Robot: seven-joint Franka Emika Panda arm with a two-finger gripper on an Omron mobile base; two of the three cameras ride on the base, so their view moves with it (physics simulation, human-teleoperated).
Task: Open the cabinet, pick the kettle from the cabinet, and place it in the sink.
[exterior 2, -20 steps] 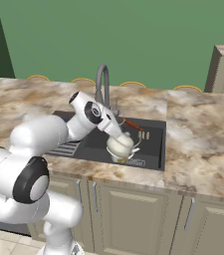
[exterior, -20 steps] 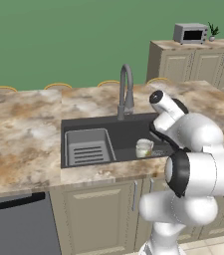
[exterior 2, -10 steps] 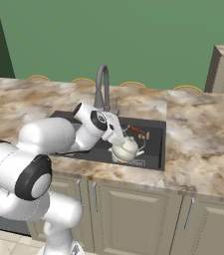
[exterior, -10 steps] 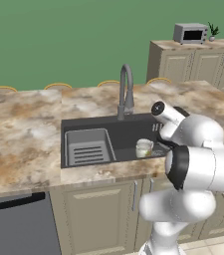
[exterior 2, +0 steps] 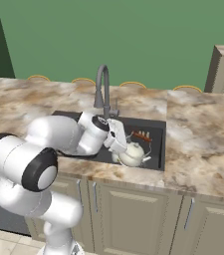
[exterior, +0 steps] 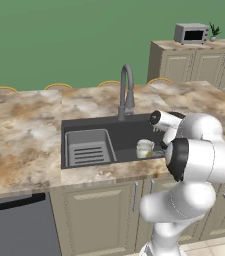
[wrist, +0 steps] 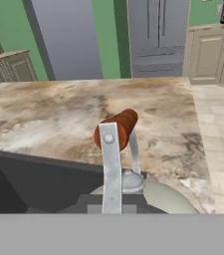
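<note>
The kettle (exterior 2: 131, 154) sat low inside the sink (exterior 2: 156, 144), in its right part, close to the near wall, with the ribbed tray (exterior: 88, 147) to its left and the curved tap (exterior: 126, 90) at the far rim. It looked like a rigid, glazed, rounded body, probably slippery and awkward to pinch, and likely of moderate weight; the sensible hold was the reddish-brown wooden bar (wrist: 117, 129) atop the wire handle (wrist: 110, 169), which stood upright above the knobbed lid (wrist: 131, 181). The gripper (exterior 2: 117, 137) was just left of the kettle, its jaws closed almost fully; whether it held any part of the handle could not be told from these views. The arm reached forward and down over the marbled tabletop (exterior 2: 203, 144), elbow bent near the sink's front edge, forearm angled into the basin and the hand tilted toward the kettle.
</note>
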